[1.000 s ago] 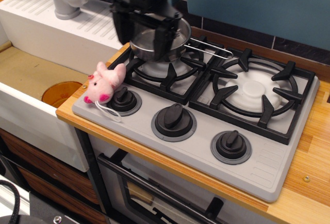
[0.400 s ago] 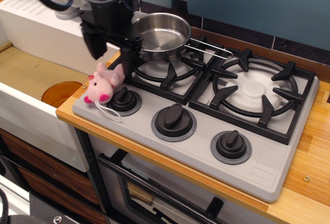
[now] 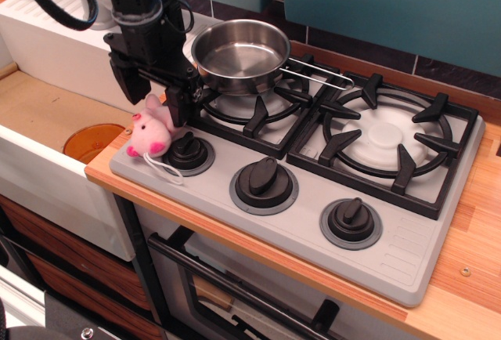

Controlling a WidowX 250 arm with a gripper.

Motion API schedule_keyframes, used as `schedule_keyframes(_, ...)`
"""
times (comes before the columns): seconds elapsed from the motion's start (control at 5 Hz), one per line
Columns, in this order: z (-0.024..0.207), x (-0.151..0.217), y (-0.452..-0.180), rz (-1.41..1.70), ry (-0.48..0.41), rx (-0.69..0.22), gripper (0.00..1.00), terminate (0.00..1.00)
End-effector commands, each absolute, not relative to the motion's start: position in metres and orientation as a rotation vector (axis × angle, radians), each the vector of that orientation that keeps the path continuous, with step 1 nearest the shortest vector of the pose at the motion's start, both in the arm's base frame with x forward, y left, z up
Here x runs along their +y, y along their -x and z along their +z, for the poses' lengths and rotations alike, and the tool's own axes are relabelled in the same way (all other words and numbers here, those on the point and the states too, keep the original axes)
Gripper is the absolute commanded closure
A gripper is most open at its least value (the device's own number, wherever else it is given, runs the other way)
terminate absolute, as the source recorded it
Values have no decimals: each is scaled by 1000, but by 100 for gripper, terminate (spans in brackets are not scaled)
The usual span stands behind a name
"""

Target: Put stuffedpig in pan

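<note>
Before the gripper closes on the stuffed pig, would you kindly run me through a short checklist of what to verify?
1. Gripper open: ok, fingers stand apart.
2. Fingers straddle the stuffedpig: cannot tell; one finger is at its right side, the other above its left.
3. Stuffedpig free to lift: ok, it lies on the stove's corner against the leftmost knob, nothing on it.
4. String loop unsnagged: ok, lying loose on the stove.
5. Pan empty and ready: ok, sitting on the back-left burner.

toy kitchen: stove [image 3: 313, 175], sink [image 3: 47, 121].
</note>
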State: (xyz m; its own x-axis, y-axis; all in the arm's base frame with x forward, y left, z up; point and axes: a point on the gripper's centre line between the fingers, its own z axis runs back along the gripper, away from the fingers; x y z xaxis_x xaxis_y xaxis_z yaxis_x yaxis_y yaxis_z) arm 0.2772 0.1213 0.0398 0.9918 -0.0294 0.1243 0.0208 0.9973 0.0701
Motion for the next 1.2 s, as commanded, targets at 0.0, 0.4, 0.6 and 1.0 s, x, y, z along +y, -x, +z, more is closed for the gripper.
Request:
schedule_keyframes(0.0, 35, 119, -281, 8, -77, -109, 100, 0)
schedule_keyframes(0.4, 43, 111, -283, 23, -90, -62, 100, 0)
schedule_keyframes(0.6, 60, 107, -286, 23, -110, -42, 100, 0)
schedule_keyframes(1.0, 118, 97, -308, 9, -167, 7, 100, 0)
